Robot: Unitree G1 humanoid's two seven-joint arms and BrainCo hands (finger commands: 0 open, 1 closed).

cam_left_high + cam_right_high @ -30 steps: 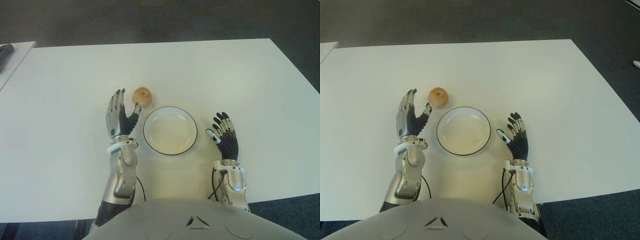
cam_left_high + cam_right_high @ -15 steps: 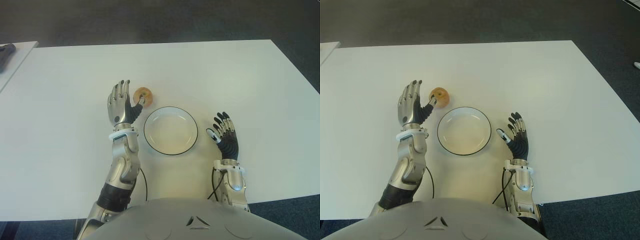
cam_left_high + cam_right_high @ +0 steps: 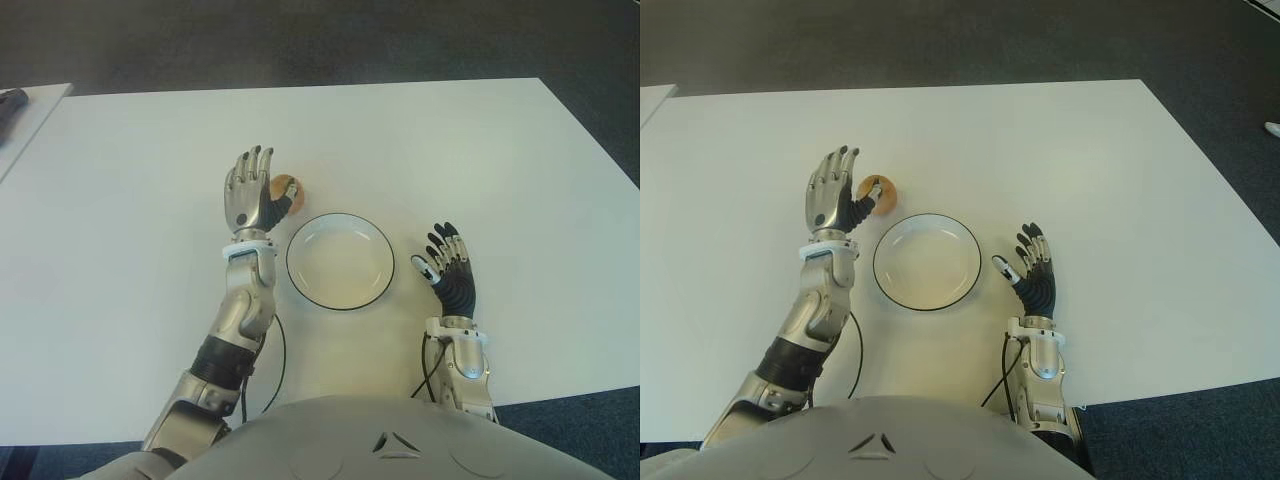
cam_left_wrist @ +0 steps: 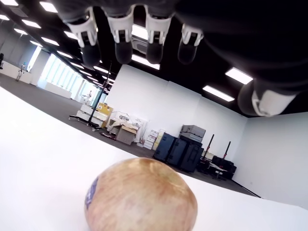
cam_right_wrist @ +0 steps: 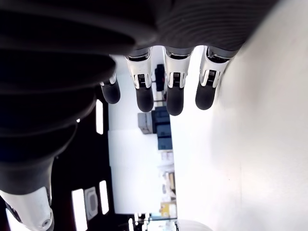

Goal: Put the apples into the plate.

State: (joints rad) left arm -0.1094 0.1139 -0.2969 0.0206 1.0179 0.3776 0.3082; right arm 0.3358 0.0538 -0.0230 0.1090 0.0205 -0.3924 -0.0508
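Apple [image 3: 285, 189] first: one sits on the white table [image 3: 120, 200], just off the plate's far-left rim and apart from it, with nothing in the plate [image 3: 340, 260] itself. My left hand [image 3: 250, 192] is above and to the left of the apple, palm turned toward it, the four fingers [image 3: 257, 160] stretched out and loosely spread above it while the thumb reaches across the fruit's near side. From the head view the thumb tip seems to touch the skin, though I cannot be sure of contact; in my left wrist view the apple [image 4: 140, 196] lies below my palm with open air between it and the fingertips, a small blue sticker on its side, so I am not gripping it. My right hand [image 3: 447, 272] shows to the right of the plate, near its rim but apart from it, fingers extended and relaxed, holding nothing; my right wrist view confirms the straight, empty fingers [image 5: 174, 89] over bare tabletop. A dark object [image 3: 10, 98] pokes in at the far left edge, on a separate pale surface
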